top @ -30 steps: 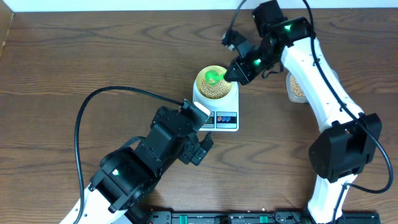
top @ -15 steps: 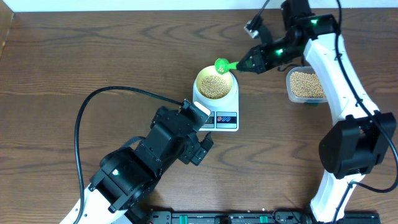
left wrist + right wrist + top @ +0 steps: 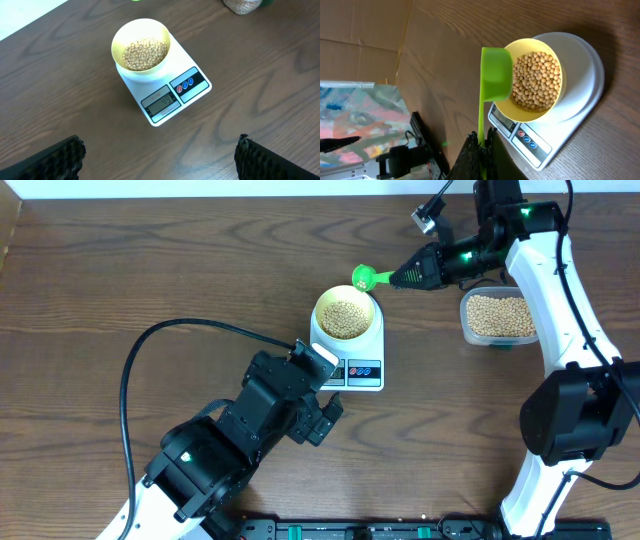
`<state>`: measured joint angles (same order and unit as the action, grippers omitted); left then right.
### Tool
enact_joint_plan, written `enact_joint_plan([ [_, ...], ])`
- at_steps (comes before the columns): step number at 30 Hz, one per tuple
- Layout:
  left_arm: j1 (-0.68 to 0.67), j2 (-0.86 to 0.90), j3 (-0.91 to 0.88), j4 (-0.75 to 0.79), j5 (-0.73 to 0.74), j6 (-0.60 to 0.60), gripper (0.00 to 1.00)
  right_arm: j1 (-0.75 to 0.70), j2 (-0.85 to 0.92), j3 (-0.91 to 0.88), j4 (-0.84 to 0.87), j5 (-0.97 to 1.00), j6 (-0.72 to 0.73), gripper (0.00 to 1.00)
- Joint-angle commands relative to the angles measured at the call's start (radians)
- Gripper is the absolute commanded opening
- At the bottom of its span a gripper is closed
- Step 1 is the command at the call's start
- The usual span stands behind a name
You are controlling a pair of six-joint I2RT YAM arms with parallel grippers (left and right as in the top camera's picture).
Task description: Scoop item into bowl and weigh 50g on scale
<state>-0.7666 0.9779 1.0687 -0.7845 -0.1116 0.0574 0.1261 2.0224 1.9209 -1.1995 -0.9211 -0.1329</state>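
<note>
Your right tool [image 3: 397, 278] is pinching the green scoop's [image 3: 362, 277] handle. The scoop sits just beside the far rim of the bowl [image 3: 319, 312]. The beans [image 3: 346, 318] only partly fill that bowl, which stands on the scale [image 3: 372, 352]. Your left tool [image 3: 160, 167] is spread over the brown wooden desk [image 3: 100, 280].

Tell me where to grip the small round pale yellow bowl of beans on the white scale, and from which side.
Pinch the rim of the pale yellow bowl from above, one finger inside, one outside. It stands upright on the white scale, the tan beans lie below the rim leaving bare inner wall, and its tapering outside would probably slip from a side grasp.
</note>
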Motion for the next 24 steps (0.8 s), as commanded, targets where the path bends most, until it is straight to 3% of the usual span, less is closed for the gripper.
enact_joint_plan([
  [1,0.004,-0.005,0.030,0.001,-0.013,0.014,0.98,0.001,-0.008,-0.007,-0.002,-0.033,0.025,0.01],
  [7,0.004,-0.005,0.030,0.001,-0.013,0.014,0.98,0.038,-0.008,-0.007,-0.005,-0.029,-0.017,0.01],
  [16,0.004,-0.005,0.030,0.001,-0.013,0.014,0.98,0.131,-0.008,-0.007,-0.001,0.221,-0.106,0.01],
  [24,0.004,-0.005,0.030,0.001,-0.013,0.014,0.98,0.143,-0.008,-0.007,-0.002,0.329,-0.155,0.01],
])
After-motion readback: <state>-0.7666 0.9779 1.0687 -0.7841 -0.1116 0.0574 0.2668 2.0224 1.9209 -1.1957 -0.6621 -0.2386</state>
